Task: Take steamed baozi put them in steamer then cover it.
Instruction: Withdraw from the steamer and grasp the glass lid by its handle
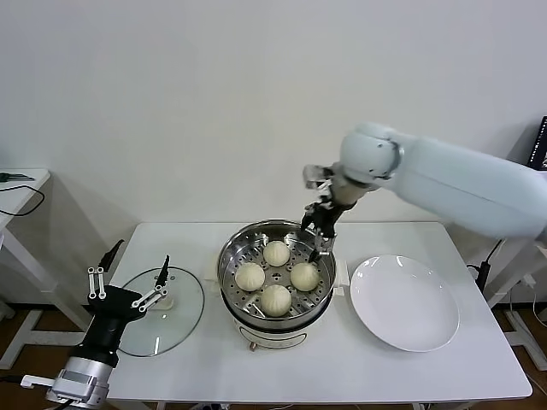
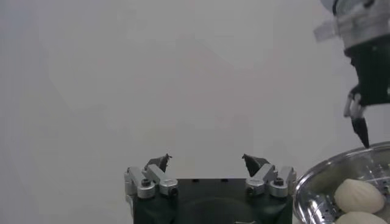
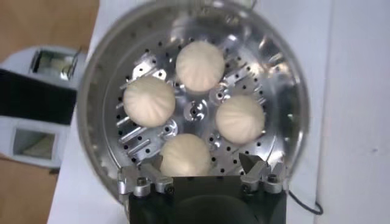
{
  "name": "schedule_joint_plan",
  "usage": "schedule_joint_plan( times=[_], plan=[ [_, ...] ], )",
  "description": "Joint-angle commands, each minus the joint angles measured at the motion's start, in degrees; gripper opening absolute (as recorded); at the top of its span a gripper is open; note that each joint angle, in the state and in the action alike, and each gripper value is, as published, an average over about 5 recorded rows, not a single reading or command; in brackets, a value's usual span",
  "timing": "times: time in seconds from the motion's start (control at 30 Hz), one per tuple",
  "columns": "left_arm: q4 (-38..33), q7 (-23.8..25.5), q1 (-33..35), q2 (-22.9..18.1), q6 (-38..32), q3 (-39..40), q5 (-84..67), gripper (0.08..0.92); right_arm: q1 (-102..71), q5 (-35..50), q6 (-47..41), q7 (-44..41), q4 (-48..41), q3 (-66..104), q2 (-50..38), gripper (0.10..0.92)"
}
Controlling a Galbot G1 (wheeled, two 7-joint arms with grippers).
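The steamer [image 1: 229, 256] stands mid-table with four steamed baozi [image 1: 276, 253] on its perforated tray. My right gripper [image 1: 318, 239] hangs over the steamer's back rim, open and empty. In the right wrist view the steamer [image 3: 91, 109] fills the frame with the baozi [image 3: 200, 65] around the tray's centre, and the open right gripper [image 3: 200, 162] is above the nearest bun. My left gripper [image 1: 137, 260] is open and empty at the table's left, above the glass lid [image 1: 179, 320]. The left wrist view shows the left gripper [image 2: 207, 159] open, with the steamer's rim [image 2: 317, 176] at the side.
A white plate [image 1: 403, 301] lies bare to the right of the steamer. The lid's white knob [image 1: 162, 301] sits under my left gripper. A wall runs behind the white table [image 1: 342, 376]. A side table [image 1: 17, 192] with a cable stands at far left.
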Motion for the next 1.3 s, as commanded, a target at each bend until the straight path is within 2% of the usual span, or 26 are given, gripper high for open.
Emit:
schedule_joint_plan(
  times=[0.03,0.17,0.3,0.4,0.57,0.73,1.0,1.17,1.3],
  plan=[
    [2.18,-0.55,-1.73,-1.34,-1.42,-0.60,0.11,0.823,-19.40,9.97,10.61,17.13,3.96,28.35,-18.20,0.823],
    [3.51,-0.84,-3.14,-1.69,-2.02,-1.53,-1.66,0.823,-37.44,17.99,21.93,33.84,8.32,42.23,-24.42,0.823],
    [3.89,-1.18,-3.71,-1.68,-1.28,-1.23,-3.48,0.823,-57.98,20.38,28.23,45.21,13.25,59.05,-26.43,0.823],
    [4.16,-1.26,-4.24,-1.69,-0.17,-0.61,-4.17,0.823,-73.27,19.89,32.41,53.59,15.68,72.08,-23.63,0.823],
    [5.97,-1.62,-5.46,-1.75,-0.78,-0.37,-3.96,0.823,-93.35,15.94,35.77,61.59,20.39,89.96,-14.74,0.823],
    [8.06,-0.53,-5.64,-1.30,-2.91,-0.77,-3.45,0.823,-106.10,10.01,39.44,65.62,23.88,98.05,-3.31,0.823],
    [10.87,-1.25,-5.82,-1.36,-5.62,-0.45,-2.05,0.823,-114.96,1.30,48.87,68.93,25.95,97.34,13.53,0.823],
    [12.79,-2.95,-5.86,-1.60,-6.55,-0.03,1.37,0.823,-117.64,-2.44,52.62,69.45,26.89,95.77,19.62,0.823],
    [15.81,-5.09,-5.04,-1.64,-9.19,0.39,11.34,0.823,-118.59,-3.13,53.43,69.45,27.39,95.05,22.74,0.823]
  ],
)
